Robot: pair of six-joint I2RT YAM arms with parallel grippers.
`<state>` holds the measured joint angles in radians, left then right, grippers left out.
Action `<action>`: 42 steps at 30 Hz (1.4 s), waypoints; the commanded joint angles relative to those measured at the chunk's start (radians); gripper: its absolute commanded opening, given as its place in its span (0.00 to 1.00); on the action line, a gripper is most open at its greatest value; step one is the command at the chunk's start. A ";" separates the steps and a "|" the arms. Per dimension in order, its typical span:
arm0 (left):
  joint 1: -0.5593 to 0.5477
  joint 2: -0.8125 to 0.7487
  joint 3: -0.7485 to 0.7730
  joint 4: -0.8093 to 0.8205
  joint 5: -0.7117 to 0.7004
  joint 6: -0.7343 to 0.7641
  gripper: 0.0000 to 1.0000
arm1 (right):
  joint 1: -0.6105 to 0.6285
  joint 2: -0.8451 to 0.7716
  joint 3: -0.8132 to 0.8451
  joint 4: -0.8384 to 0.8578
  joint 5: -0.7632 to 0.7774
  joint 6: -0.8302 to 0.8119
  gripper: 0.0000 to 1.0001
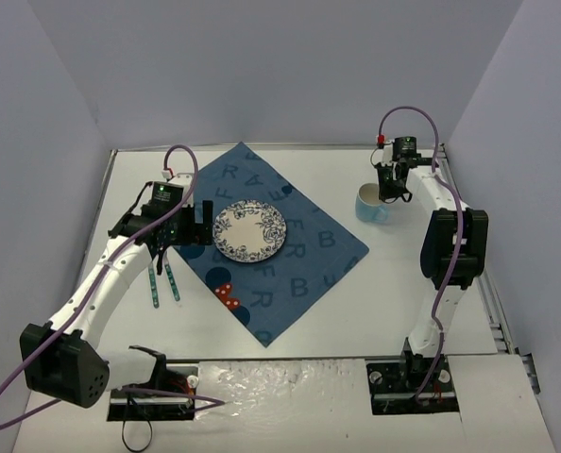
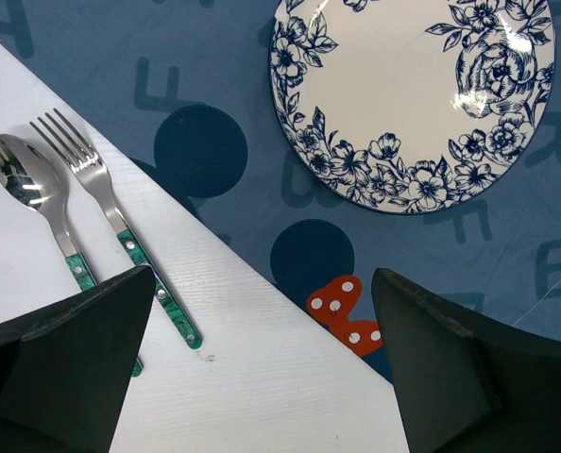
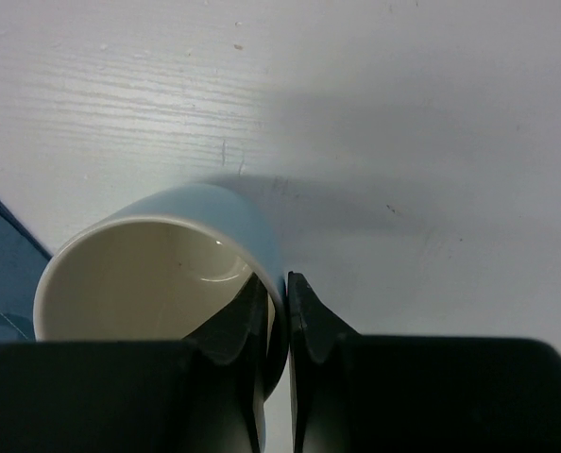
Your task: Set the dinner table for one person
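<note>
Two arms work over one white desk [image 1: 356, 311], which fills the whole floor of the scene and carries everything else. One dark blue letter-printed cloth [image 1: 309, 255] lies on it, turned like a diamond, near the middle. One plate [image 1: 249, 230], white with a blue flower border, sits on the cloth toward its left half. One fork [image 1: 171, 281] and one spoon [image 1: 153, 286], both with green handles, lie side by side on bare desk just off the cloth's left edge, fork nearer the cloth, spoon outside it, bowl and tines pointing away from the arm bases; the two are close but not touching. One mug [image 1: 372, 205], pale blue outside and cream inside, stands upright over bare desk just beyond the cloth's far right edge; whether its base touches the desk cannot be told. Left pincer [image 2: 263, 283]: spread wide, holding nothing, hanging above the cloth's edge between cutlery and plate. Right pincer [image 3: 276, 283]: pinching the mug's wall at the rim, one finger inside, one outside.
</note>
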<state>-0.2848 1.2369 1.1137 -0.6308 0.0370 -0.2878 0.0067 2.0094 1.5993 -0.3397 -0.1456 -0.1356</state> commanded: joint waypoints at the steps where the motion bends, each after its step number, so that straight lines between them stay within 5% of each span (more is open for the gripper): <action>1: 0.007 -0.033 -0.003 0.020 -0.008 0.009 0.97 | 0.001 -0.087 0.042 -0.002 -0.005 -0.001 0.00; 18: 0.009 -0.057 -0.013 -0.013 -0.099 -0.088 0.97 | 0.178 -0.469 -0.265 -0.007 0.071 0.410 0.00; 42: 0.009 -0.154 -0.093 -0.048 -0.137 -0.122 0.97 | 0.286 -0.462 -0.488 0.154 0.180 0.455 0.00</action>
<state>-0.2848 1.1097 1.0134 -0.6854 -0.0792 -0.3918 0.2832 1.5593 1.1056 -0.2804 -0.0131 0.2918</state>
